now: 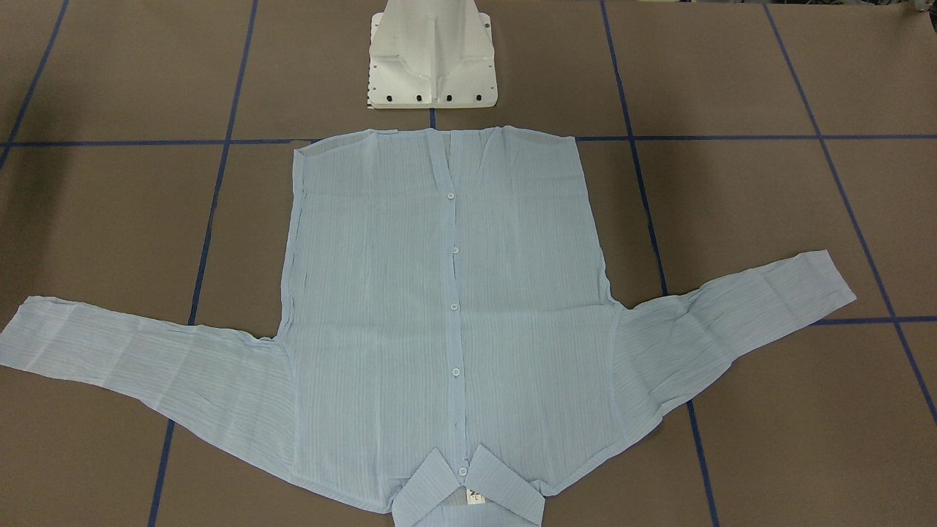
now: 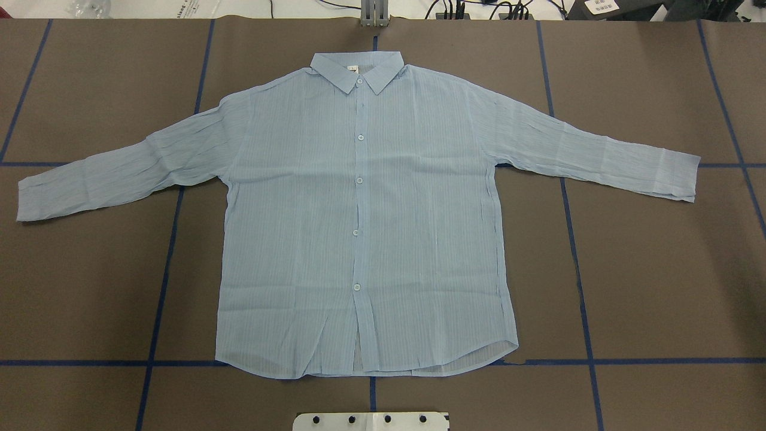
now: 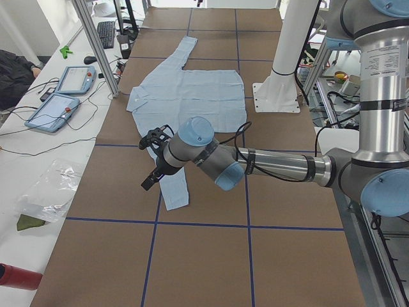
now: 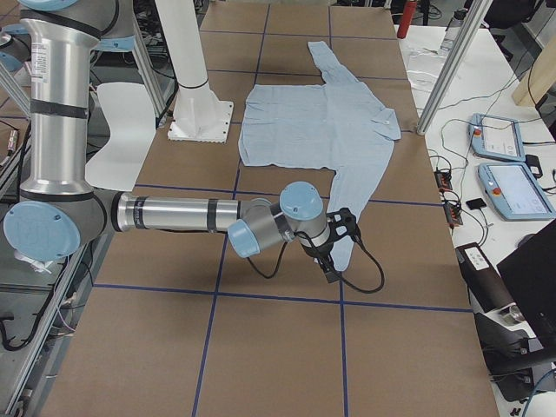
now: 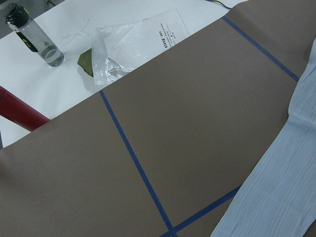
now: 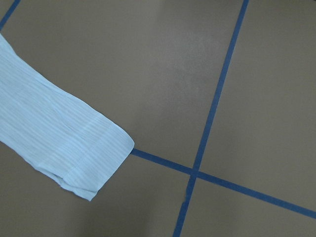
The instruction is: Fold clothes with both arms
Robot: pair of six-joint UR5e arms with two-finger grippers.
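Observation:
The clothes, one light blue striped shirt (image 2: pixel 359 209), lie flat and buttoned on the brown table, sleeves spread, collar on the side away from the robot (image 1: pixel 410 293). No arm shows in the overhead or front-facing views. In the exterior left view my left gripper (image 3: pixel 148 181) hangs well up beside the near sleeve's cuff (image 3: pixel 174 192). In the exterior right view my right gripper (image 4: pixel 331 271) hangs by the other cuff (image 4: pixel 346 248). I cannot tell if either is open or shut. The wrist views show only a sleeve edge (image 5: pixel 281 177) and a cuff (image 6: pixel 74 158), no fingers.
The white pedestal base (image 1: pixel 432 66) stands just behind the shirt's hem. Blue tape lines (image 2: pixel 574 251) grid the table. A side bench holds tablets (image 3: pixel 64 96), a plastic bag (image 5: pixel 128 44), a bottle (image 5: pixel 37 39) and a red cylinder (image 5: pixel 19 113).

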